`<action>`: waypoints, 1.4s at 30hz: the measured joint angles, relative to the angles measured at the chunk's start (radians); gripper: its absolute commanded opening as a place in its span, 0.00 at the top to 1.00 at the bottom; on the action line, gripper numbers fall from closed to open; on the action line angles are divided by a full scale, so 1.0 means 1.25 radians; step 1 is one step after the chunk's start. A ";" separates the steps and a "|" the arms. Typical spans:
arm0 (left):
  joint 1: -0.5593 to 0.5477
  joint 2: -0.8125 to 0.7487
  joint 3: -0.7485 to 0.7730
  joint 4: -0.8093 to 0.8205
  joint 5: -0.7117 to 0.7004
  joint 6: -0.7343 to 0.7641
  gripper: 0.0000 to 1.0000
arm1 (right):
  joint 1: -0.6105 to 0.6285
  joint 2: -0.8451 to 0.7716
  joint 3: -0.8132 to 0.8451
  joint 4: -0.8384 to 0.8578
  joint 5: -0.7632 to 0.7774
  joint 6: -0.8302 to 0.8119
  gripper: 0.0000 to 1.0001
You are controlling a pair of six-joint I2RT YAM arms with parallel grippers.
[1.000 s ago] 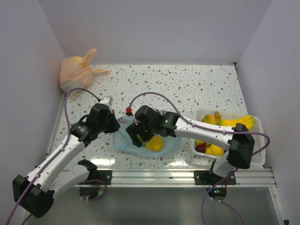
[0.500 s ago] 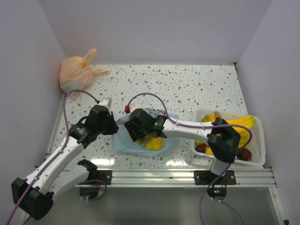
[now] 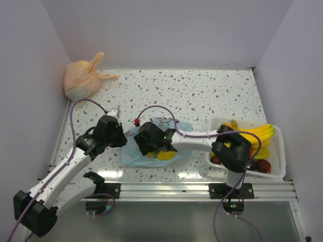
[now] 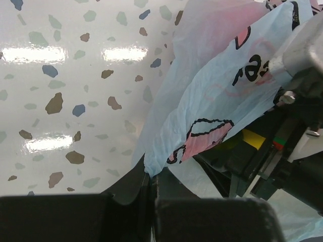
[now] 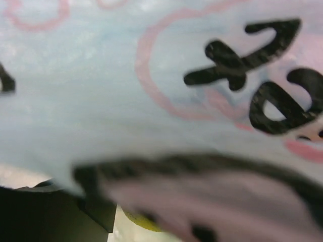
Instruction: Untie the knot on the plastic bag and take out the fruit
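Centre of the overhead view, low in the frame: the plastic bag [image 3: 131, 154] lies crumpled on the speckled counter [image 3: 202, 96], right between the two arms. The left gripper [image 4: 150, 182] has its fingers pressed together on a thin corner of the bag's edge, and in the wrist view the blue film stretches up and to the right from that pinch. The right gripper [image 3: 147, 142] sits down in the bag from the right side, with plastic draped against it. Its own camera sees only blurred blue and pink print with dark lettering, so I cannot tell how far it is open. A yellow fruit [image 3: 165, 155] shows through the bag just beside it. At the right edge stands a white basket [image 3: 218, 173] holding bananas [image 3: 258, 132], and an orange bag [image 3: 79, 83] rests in the upper left corner.
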 measured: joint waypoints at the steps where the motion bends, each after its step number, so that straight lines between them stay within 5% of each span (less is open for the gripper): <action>1: 0.000 0.000 -0.001 0.000 -0.001 0.000 1.00 | 0.000 -0.006 -0.006 -0.001 -0.001 0.000 0.79; 15: 0.000 0.020 0.011 -0.008 -0.046 0.000 1.00 | 0.000 -0.338 0.033 -0.114 -0.063 -0.085 0.85; 24: 0.000 0.023 0.045 -0.011 -0.059 0.000 1.00 | -0.004 -0.455 0.122 -0.074 -0.116 -0.121 0.88; 31: 0.000 0.016 0.051 -0.023 -0.071 0.000 1.00 | -0.038 -0.486 0.122 -0.161 0.117 -0.128 0.89; 42: 0.000 0.015 0.051 -0.026 -0.074 0.001 1.00 | -0.386 -0.732 -0.081 -0.441 0.360 -0.054 0.85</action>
